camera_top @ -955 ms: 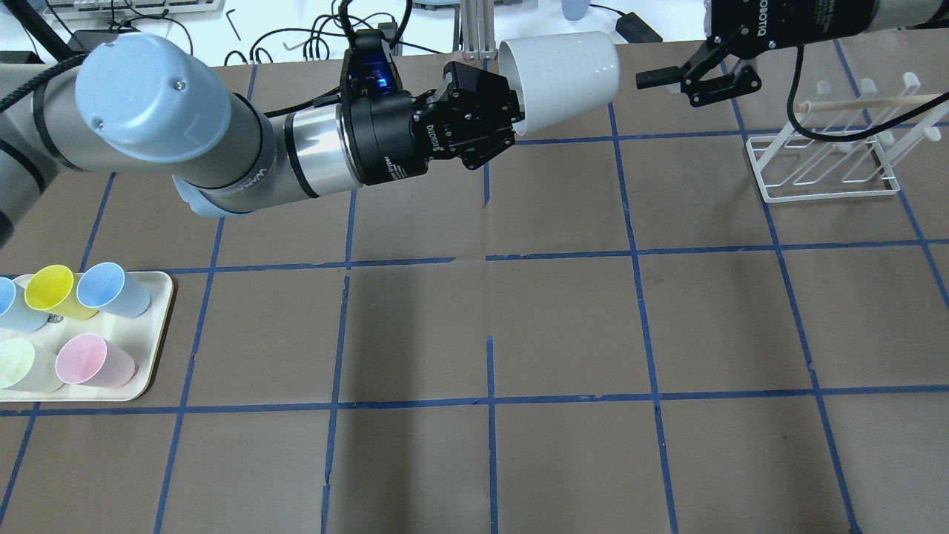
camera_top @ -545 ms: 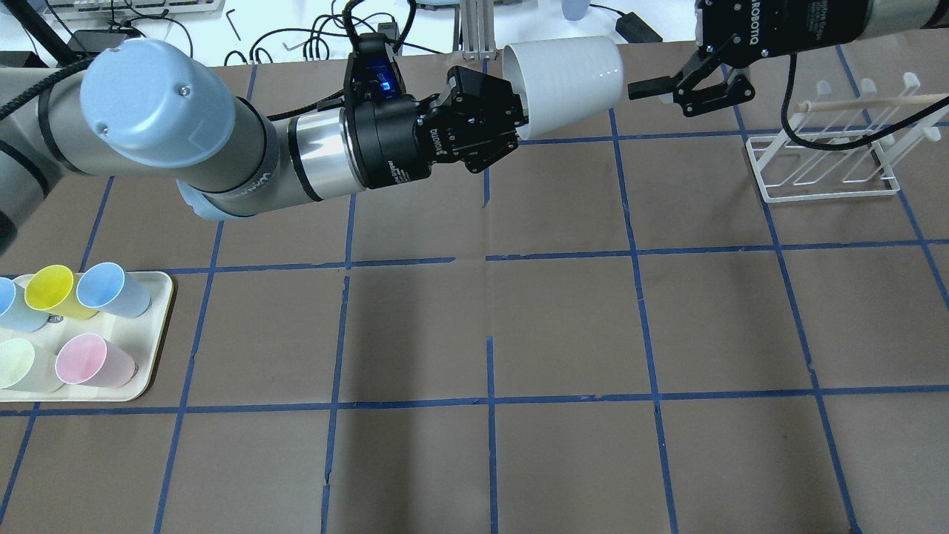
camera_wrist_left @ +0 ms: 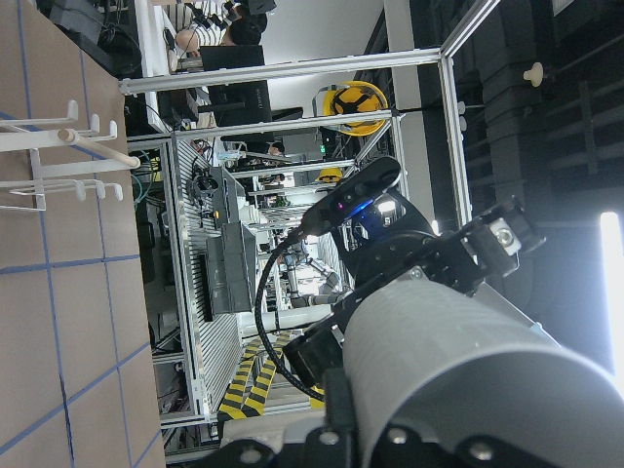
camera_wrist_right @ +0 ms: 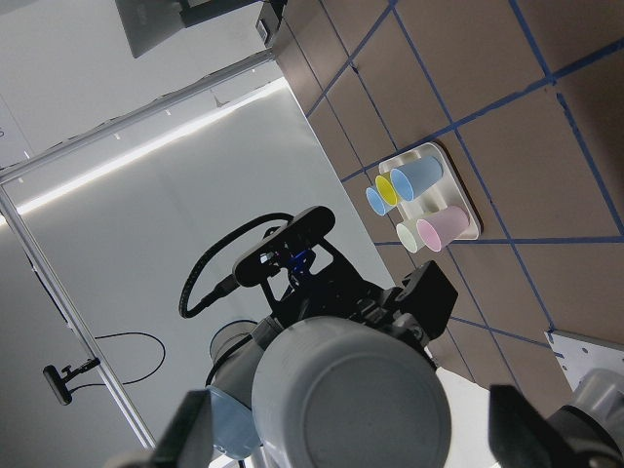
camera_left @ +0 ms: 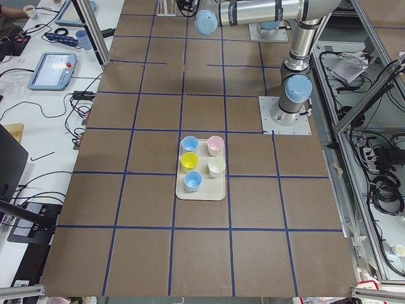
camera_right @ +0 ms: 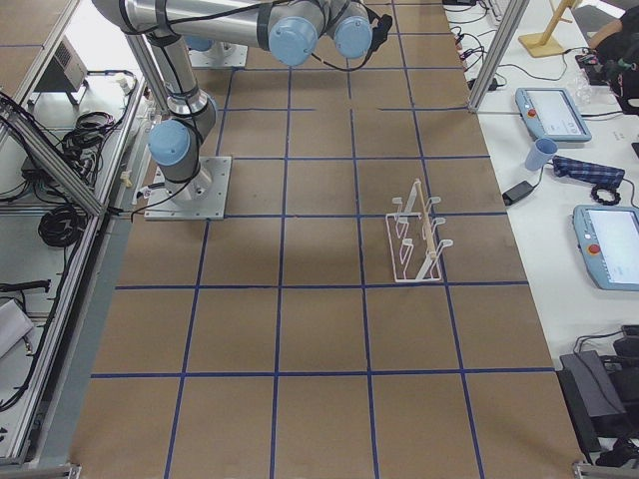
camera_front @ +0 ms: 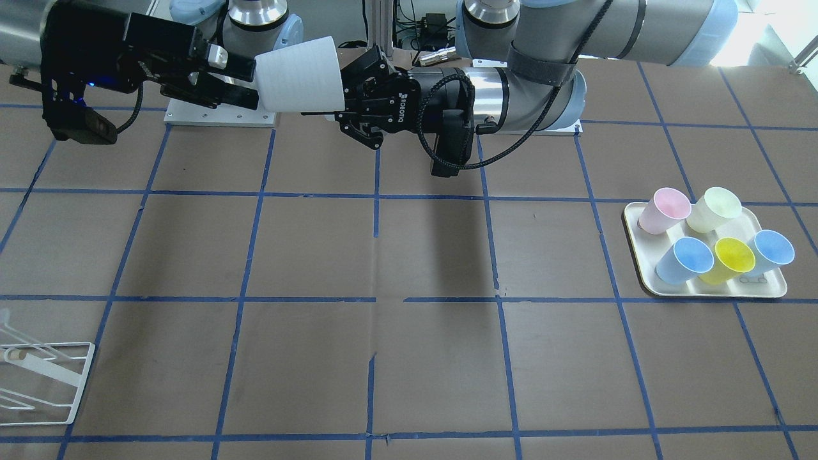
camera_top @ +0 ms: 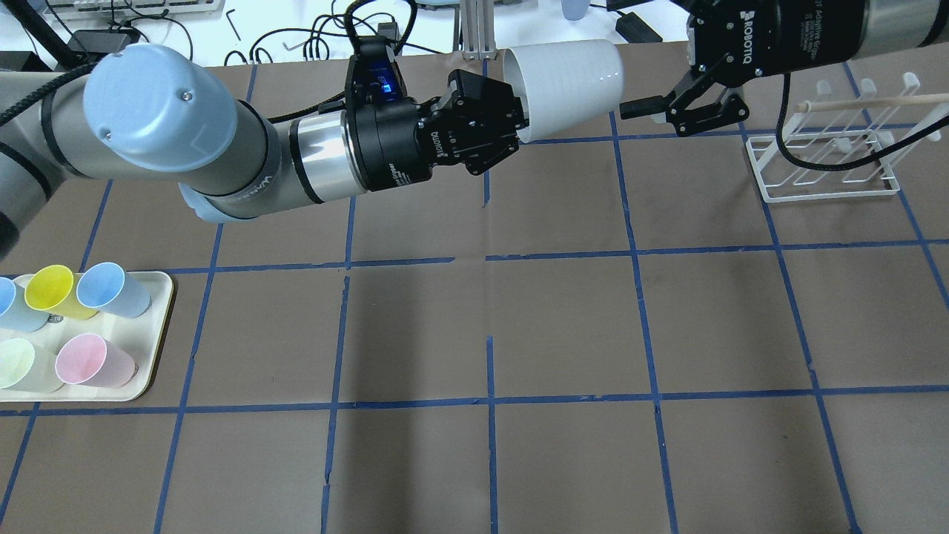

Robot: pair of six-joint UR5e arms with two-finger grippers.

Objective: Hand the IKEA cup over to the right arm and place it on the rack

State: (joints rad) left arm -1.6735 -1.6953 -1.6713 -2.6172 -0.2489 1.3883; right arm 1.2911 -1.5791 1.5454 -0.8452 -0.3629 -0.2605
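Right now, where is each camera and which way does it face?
Front-facing: across table, facing robot; right gripper, IKEA cup.
Overhead: behind robot, looking down; left gripper.
Exterior left: table's end; tray, left arm.
Exterior right: opposite end; rack, right arm.
Left wrist: past cup toward right gripper.
Right wrist: at cup's base; own fingers.
Shared: both wrists show cup.

Bright, even overhead light lays soft shadows on the table (camera_top: 712,319) and whitens the IKEA cup (camera_top: 571,74).
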